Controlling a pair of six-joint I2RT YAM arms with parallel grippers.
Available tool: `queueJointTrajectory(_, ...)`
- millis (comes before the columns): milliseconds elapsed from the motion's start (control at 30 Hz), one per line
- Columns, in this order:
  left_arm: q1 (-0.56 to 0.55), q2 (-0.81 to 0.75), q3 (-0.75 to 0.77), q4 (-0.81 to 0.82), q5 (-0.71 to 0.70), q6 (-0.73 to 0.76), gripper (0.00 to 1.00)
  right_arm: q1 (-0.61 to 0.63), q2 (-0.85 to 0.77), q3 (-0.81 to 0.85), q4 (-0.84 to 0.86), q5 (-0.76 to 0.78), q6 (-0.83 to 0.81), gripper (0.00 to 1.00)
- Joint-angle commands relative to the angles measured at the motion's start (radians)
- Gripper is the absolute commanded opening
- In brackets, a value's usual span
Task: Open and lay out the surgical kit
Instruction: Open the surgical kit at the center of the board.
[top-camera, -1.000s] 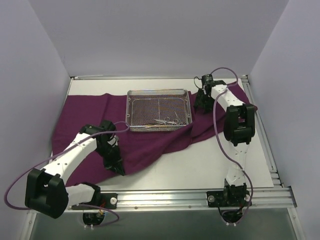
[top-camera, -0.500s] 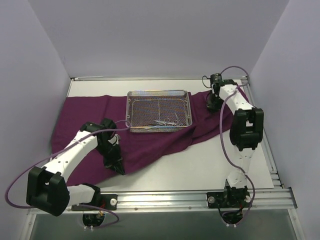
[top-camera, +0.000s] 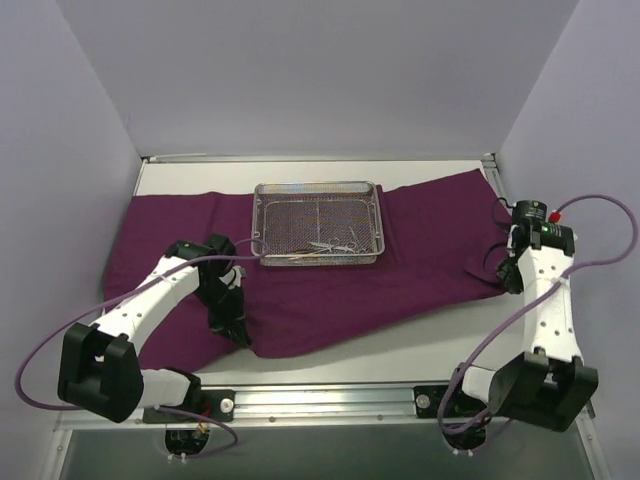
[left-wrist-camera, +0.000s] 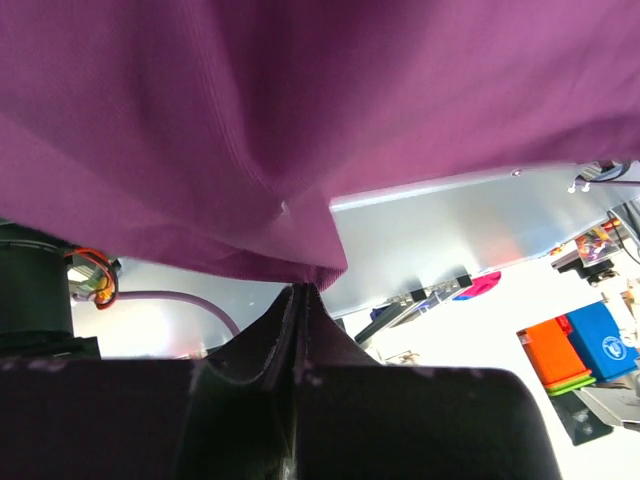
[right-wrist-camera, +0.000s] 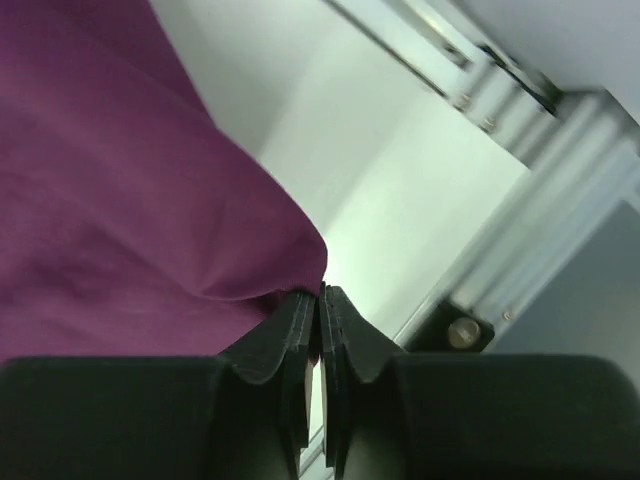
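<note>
White table, pale walls round it. Purple cloth wrap lies spread under & to both sides of the mesh tray. Thin instruments sit inside, toward tray's near edge.

Right gripper, well right of tray & a bit nearer, is clamped on cloth's right corner; wrist view shows jaws together w/ fabric edge nipped at the tips. Left gripper, near-left of tray, pinches cloth's near edge likewise.

Vs a sec ago: right arm was close by tray's far-right corner w/ cloth bunched there. It has since swung out right, so that flap now lies nearly flat. Left arm barely moved.

Reading: right half prob. opened, near-left fold still to pull.
</note>
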Motion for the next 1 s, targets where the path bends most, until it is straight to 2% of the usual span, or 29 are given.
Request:
queueJointTrajectory(0, -0.004, -0.014, -0.005, 0.026, 0.000, 0.039, 0.02, -0.022, -0.166, -0.017, -0.184, 0.131, 0.156, 0.11)
queueJointTrajectory(100, -0.008, -0.023, -0.019, 0.020, 0.003, 0.047, 0.02, -0.056, -0.201, -0.072, -0.232, 0.120, 0.199, 0.02)
queueJointTrajectory(133, -0.007, -0.028, -0.023, 0.020, 0.006, 0.045, 0.02, -0.056, -0.200, -0.090, -0.240, 0.104, 0.196, 0.02)
queueJointTrajectory(167, -0.008, -0.037, -0.031, 0.016, 0.008, 0.045, 0.02, -0.059, -0.197, -0.113, -0.243, 0.076, 0.201, 0.08)
queueJointTrajectory(200, -0.008, -0.042, -0.032, 0.013, 0.005, 0.045, 0.02, -0.059, -0.192, -0.120, -0.240, 0.045, 0.192, 0.19)
queueJointTrajectory(267, -0.008, -0.054, -0.038, 0.002, 0.005, 0.036, 0.03, -0.062, -0.183, -0.117, -0.246, 0.039, 0.198, 0.20)
queueJointTrajectory(300, -0.008, -0.060, -0.038, -0.003, 0.003, 0.033, 0.03, -0.066, -0.184, -0.100, -0.242, 0.034, 0.198, 0.32)
queueJointTrajectory(367, -0.008, -0.069, -0.040, -0.019, -0.001, 0.024, 0.08, -0.069, -0.169, -0.062, -0.233, 0.030, 0.185, 0.47)
queueJointTrajectory(400, -0.008, -0.071, -0.038, -0.027, -0.014, 0.021, 0.12, -0.069, -0.140, -0.010, -0.214, 0.025, 0.153, 0.64)
queueJointTrajectory(467, -0.007, -0.082, -0.034, -0.046, -0.023, 0.009, 0.18, -0.068, -0.103, 0.053, -0.196, 0.021, 0.115, 0.71)
queueJointTrajectory(500, -0.007, -0.088, -0.026, -0.053, -0.027, 0.002, 0.20, -0.068, -0.070, 0.107, -0.153, -0.004, 0.068, 0.79)
queueJointTrajectory(533, -0.007, -0.094, -0.022, -0.059, -0.044, -0.013, 0.23, -0.069, -0.056, 0.124, -0.115, -0.031, 0.040, 0.81)
queueJointTrajectory(633, -0.002, -0.117, 0.006, -0.082, -0.086, -0.039, 0.42, -0.060, 0.021, 0.171, 0.016, -0.157, -0.026, 0.83)
queueJointTrajectory(700, -0.002, -0.131, 0.021, -0.102, -0.106, -0.053, 0.52, -0.013, 0.068, 0.205, 0.074, -0.179, -0.023, 0.85)
queueJointTrajectory(733, -0.001, -0.138, 0.043, -0.113, -0.122, -0.062, 0.53, 0.004, 0.116, 0.222, 0.099, -0.197, -0.020, 0.85)
queueJointTrajectory(833, 0.012, -0.183, 0.142, -0.151, -0.268, -0.106, 0.59, 0.070, 0.223, 0.267, 0.209, -0.269, -0.032, 0.89)
queueJointTrajectory(900, 0.033, -0.192, 0.205, -0.152, -0.389, -0.128, 0.72, 0.139, 0.336, 0.323, 0.232, -0.305, -0.046, 0.93)
queueJointTrajectory(967, 0.067, -0.156, 0.292, -0.115, -0.457, -0.110, 0.77, 0.183, 0.419, 0.403, 0.234, -0.294, -0.068, 0.96)
